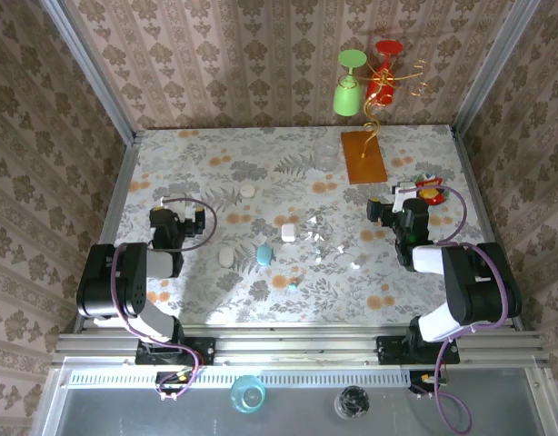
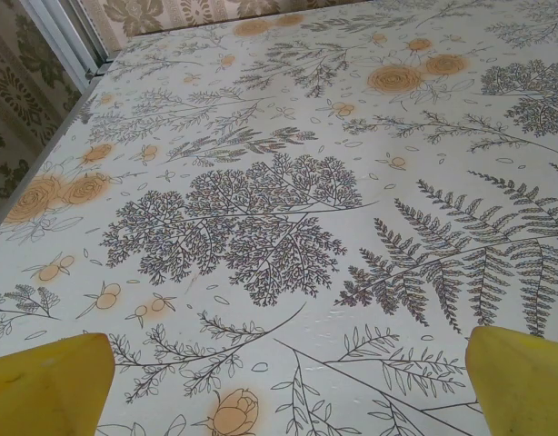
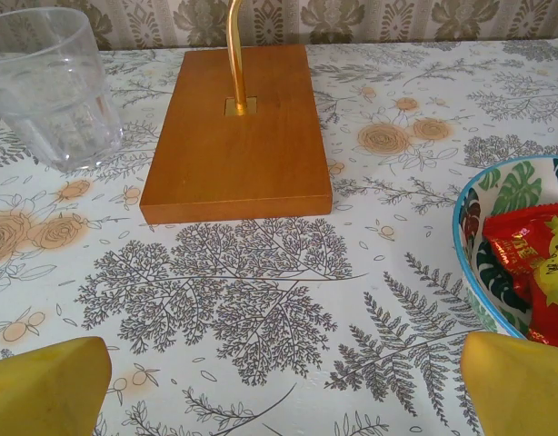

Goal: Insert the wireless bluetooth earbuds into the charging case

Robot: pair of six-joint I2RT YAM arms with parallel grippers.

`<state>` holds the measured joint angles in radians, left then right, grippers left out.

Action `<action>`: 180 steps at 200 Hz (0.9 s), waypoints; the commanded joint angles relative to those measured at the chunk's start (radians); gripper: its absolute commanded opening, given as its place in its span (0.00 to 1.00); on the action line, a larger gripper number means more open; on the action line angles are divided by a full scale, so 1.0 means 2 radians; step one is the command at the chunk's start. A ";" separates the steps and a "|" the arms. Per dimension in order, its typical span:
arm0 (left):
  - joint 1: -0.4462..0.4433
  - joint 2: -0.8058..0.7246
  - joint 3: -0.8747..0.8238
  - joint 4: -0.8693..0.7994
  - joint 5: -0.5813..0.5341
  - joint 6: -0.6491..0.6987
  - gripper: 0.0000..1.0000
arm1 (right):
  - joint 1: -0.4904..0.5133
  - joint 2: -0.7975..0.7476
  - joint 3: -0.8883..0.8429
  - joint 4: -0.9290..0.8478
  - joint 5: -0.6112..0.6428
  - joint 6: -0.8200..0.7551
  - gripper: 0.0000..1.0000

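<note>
In the top view, three white pebble-shaped charging cases (image 1: 288,232) (image 1: 226,256) (image 1: 248,191) and a teal one (image 1: 264,253) lie mid-table. The earbuds are tiny white bits (image 1: 316,237) (image 1: 338,248) (image 1: 356,263) scattered right of the cases, plus one teal bit (image 1: 293,283) nearer the front. My left gripper (image 1: 170,211) (image 2: 283,391) hovers open over bare tablecloth left of the cases, its yellow fingertips (image 2: 43,386) wide apart. Over to the right of the earbuds, my right gripper (image 1: 393,202) (image 3: 281,391) is open too, with nothing between its yellow fingertips (image 3: 520,386).
A wooden base (image 3: 235,132) (image 1: 363,156) with a gold wire stand carries a green glass (image 1: 350,91) and a red one (image 1: 383,82). A clear tumbler (image 3: 52,86) stands left of it. A blue-rimmed bowl (image 3: 470,245) (image 1: 429,189) of red sweets sits at the right.
</note>
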<state>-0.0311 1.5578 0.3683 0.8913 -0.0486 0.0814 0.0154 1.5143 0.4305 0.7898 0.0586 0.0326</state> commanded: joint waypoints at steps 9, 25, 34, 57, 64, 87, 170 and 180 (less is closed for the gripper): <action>0.000 0.000 0.011 0.015 0.007 -0.003 1.00 | -0.001 0.007 -0.007 0.021 -0.002 0.001 1.00; 0.001 0.000 0.011 0.015 0.007 -0.003 1.00 | -0.002 0.007 -0.007 0.021 -0.002 0.001 1.00; 0.000 0.000 0.011 0.015 0.007 -0.003 1.00 | -0.002 0.007 -0.007 0.021 -0.002 0.001 1.00; 0.001 0.000 0.011 0.014 0.008 -0.003 1.00 | -0.002 0.007 -0.007 0.020 -0.002 0.001 1.00; 0.001 0.000 0.011 0.015 0.008 -0.003 1.00 | -0.002 0.007 -0.006 0.021 -0.002 0.001 1.00; 0.002 0.000 0.013 0.013 0.010 -0.004 1.00 | -0.002 0.007 -0.007 0.020 -0.002 0.001 1.00; 0.006 -0.001 0.011 0.014 0.031 -0.001 1.00 | -0.002 0.006 -0.007 0.020 -0.002 0.001 1.00; 0.007 -0.001 0.011 0.014 0.031 -0.001 1.00 | -0.002 0.007 -0.006 0.021 -0.002 0.001 1.00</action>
<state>-0.0242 1.5578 0.3683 0.8913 -0.0170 0.0814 0.0154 1.5143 0.4305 0.7898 0.0586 0.0326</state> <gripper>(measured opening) 0.999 0.999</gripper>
